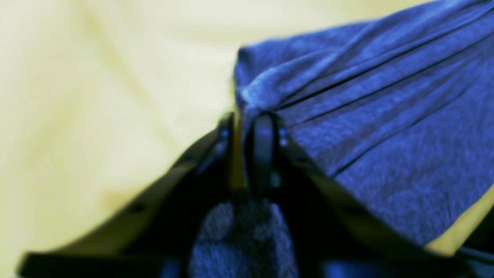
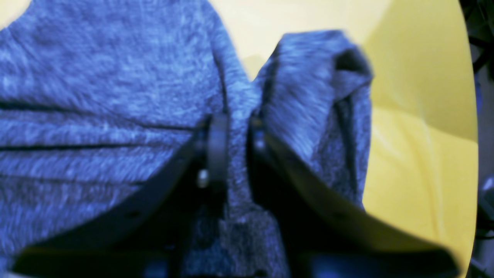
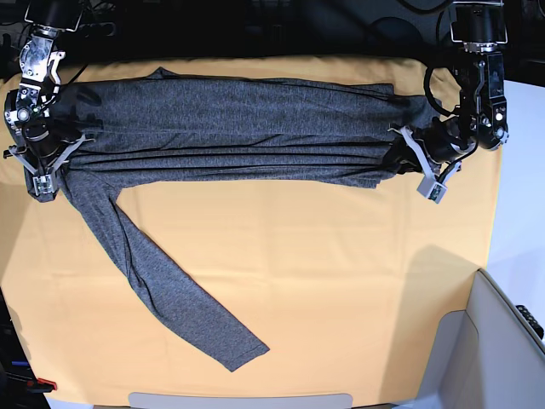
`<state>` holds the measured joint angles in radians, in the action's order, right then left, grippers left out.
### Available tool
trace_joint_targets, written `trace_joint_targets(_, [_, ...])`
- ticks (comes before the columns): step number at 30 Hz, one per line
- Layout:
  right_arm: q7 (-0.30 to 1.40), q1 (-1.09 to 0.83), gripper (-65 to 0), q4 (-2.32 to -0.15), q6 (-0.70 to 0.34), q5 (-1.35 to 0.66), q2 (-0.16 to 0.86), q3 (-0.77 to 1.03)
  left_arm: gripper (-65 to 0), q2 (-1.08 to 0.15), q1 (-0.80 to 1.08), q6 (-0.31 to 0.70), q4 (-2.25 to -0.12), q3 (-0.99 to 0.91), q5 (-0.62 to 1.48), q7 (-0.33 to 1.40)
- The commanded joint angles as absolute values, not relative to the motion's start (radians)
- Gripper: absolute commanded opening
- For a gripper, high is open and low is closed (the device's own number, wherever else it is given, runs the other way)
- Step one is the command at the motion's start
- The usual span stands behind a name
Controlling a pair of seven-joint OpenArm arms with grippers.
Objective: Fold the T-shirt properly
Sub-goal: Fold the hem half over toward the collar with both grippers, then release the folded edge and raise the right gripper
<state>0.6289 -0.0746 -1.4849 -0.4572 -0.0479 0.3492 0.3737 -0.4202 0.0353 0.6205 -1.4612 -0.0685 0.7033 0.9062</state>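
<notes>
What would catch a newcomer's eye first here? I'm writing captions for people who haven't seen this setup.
First, the dark grey T-shirt, pulled taut in a long band across the far side of the yellow-orange table cloth. The left gripper and right gripper each pinch one end. Then the one long sleeve trailing diagonally toward the near edge.

Your base view looks straight down on the whole surface [image 3: 341, 281] from well above. Each wrist view sits just behind its own hand, very near and blurred — the left hand [image 1: 247, 127] at the base view's right edge, the right hand [image 2: 233, 131] at its left edge. All three share the T-shirt [image 3: 238, 128].
</notes>
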Motion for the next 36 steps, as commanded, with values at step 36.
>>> trace_joint_targets(36, [0.651,0.085,-37.0,-1.547,-0.455,-0.038,0.360,0.386,-38.1,-0.444,-0.004,0.622,-1.455,-0.074,0.707,0.923])
